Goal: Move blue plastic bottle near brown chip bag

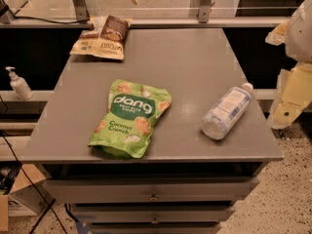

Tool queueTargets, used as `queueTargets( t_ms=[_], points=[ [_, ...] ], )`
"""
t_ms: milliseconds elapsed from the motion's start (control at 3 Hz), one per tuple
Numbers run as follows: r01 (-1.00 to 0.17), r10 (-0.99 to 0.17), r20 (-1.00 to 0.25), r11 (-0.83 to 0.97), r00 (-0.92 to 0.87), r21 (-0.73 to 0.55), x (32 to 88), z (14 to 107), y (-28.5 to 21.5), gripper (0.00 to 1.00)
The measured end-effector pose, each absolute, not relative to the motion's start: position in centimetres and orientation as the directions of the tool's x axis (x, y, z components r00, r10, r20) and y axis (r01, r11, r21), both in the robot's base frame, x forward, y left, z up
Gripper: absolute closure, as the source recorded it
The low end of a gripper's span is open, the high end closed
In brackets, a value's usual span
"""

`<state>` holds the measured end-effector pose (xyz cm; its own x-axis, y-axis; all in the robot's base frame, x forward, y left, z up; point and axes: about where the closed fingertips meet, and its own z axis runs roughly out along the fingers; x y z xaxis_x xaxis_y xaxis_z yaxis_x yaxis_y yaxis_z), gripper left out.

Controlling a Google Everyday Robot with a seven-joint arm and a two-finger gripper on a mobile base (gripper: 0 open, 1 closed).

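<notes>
The blue plastic bottle (226, 112) lies on its side near the right front of the grey table (195, 57), with its white cap pointing to the back right. The brown chip bag (102, 37) lies flat at the back left corner of the table. My gripper (291, 99) hangs off the table's right edge, a little to the right of the bottle and apart from it. It holds nothing that I can see.
A green "dang" bag (130, 117) lies at the front middle of the table, between the bottle and the chip bag. A white pump dispenser (19, 84) stands on a ledge to the left. Drawers (153, 194) sit below the tabletop.
</notes>
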<state>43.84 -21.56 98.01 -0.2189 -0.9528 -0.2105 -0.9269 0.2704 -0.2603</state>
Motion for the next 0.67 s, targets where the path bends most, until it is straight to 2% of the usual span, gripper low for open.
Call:
queueTargets(
  t_ms=[667],
  points=[
    [-0.924, -0.954, -0.203, 0.272, -0.222, -0.268, 43.94, 98.17, -21.51, 0.0]
  ],
)
